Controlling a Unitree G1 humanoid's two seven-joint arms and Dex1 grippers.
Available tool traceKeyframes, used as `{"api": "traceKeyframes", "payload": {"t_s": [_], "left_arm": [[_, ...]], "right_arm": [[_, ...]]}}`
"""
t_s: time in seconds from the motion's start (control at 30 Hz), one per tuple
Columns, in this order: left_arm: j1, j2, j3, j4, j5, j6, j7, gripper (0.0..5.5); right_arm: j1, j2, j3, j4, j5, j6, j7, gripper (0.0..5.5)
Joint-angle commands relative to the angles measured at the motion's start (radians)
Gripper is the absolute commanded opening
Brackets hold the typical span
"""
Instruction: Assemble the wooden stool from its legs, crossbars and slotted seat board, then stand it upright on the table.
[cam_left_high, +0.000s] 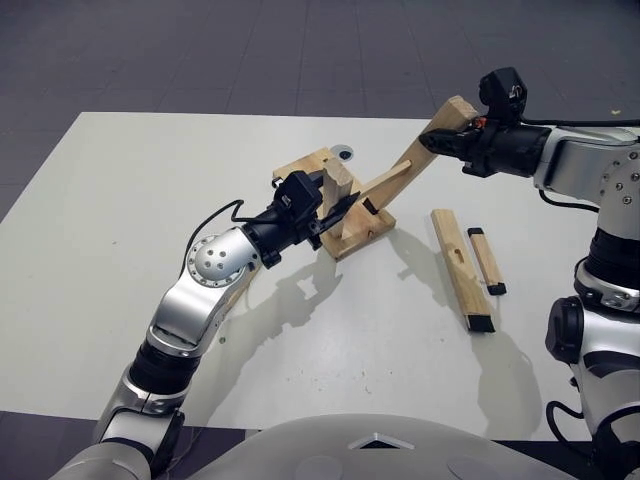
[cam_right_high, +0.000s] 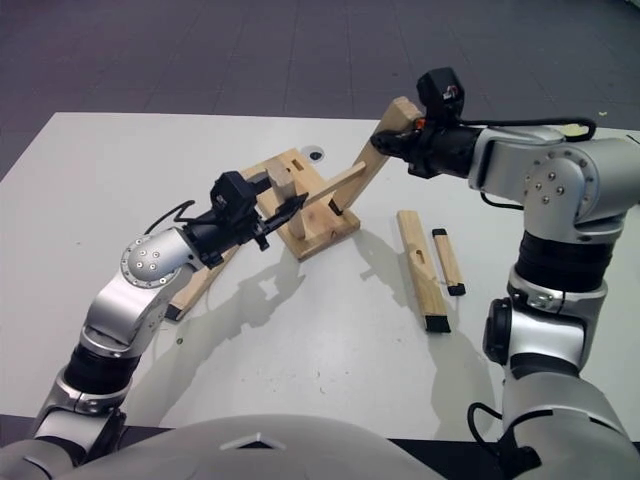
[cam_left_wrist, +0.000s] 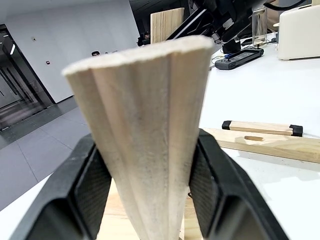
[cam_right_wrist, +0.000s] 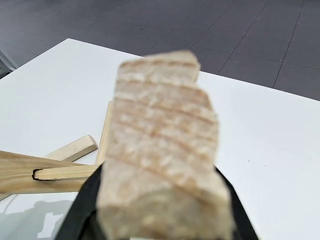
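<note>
A: The wood?
B: Pale, grainy, square-cut. The flat seat board lies on the white table with one leg upright on it. The left gripper is clamped on that leg.
A: And the right gripper?
B: Closed on a tilted leg near its upper end; a thin crossbar runs toward the upright one. A slotted, black-tipped loose leg lies nearby.

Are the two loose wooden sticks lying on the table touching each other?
No, a strip of white table shows between the longer stick and the shorter stick beside it.
</note>
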Motion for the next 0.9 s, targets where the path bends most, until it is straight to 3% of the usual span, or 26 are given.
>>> {"api": "traceKeyframes", "payload": {"t_s": [0.03,0.27,0.47,0.77,0.9], "left_arm": [[0.008,-0.055,0.006,-0.006,-0.043,0.119,0.019,2.04],[-0.031,-0.146,0.165,-0.084,-0.334,0.257,-0.004,2.05],[-0.037,-0.145,0.295,-0.099,-0.582,0.378,-0.071,2.08],[-0.045,-0.149,0.277,-0.064,-0.513,0.414,-0.105,2.12],[-0.051,-0.152,0.271,-0.051,-0.49,0.41,-0.105,2.12]], "right_arm": [[0.16,0.095,0.103,-0.068,0.158,0.179,0.064,1.04],[0.206,0.194,-0.113,-0.04,0.099,0.179,-0.068,1.04],[0.241,0.051,0.041,-0.047,0.184,0.18,-0.06,1.04],[0.249,0.105,0.249,0.067,0.022,0.156,-0.083,1.04],[0.259,0.083,0.271,0.059,0.015,0.158,-0.067,1.04]]}}
